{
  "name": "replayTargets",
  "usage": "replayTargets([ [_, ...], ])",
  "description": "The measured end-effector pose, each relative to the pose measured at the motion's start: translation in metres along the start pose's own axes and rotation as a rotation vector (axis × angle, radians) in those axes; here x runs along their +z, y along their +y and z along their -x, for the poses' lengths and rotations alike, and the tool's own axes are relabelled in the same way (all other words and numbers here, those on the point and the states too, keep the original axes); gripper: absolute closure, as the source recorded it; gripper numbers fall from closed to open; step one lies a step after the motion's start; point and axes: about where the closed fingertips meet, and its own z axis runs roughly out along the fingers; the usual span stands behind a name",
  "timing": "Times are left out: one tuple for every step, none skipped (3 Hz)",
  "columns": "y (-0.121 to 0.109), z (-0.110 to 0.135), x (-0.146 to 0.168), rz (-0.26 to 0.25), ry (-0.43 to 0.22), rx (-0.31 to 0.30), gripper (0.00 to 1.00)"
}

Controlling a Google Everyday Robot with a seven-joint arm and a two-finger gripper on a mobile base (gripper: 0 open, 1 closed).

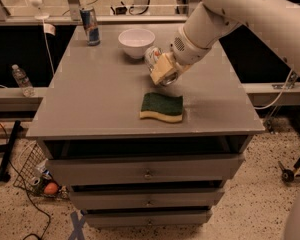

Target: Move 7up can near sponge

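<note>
Grey table (pixel 90 99) with drawers across the middle of the frame, carrying everything at working height. White arm (pixel 240 9) in from the upper right, angled down toward the centre, presumably to bring its load forward. End effector (pixel 161 73) just above centre, over the table top, pinching the 7up can (pixel 151 55) between tan pads. Can tilted, shiny end toward the lower right, seemingly held clear of the surface, likely to travel without dragging. Sponge (pixel 161 107) flat just below, near the front edge, green side up, apart from the can yet close. White bowl (pixel 136 41) behind and blue and silver can (pixel 90 25) in the upper left, both out of the path. Probably near the end: lowering and release beside the sponge left to do.
</note>
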Motion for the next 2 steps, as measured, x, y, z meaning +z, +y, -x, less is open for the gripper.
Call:
replayTargets([
  [-0.002, -0.013, 0.013, 0.031, 0.035, 0.003, 1.0],
  [-0.004, -0.025, 0.019, 0.051, 0.055, 0.014, 1.0],
])
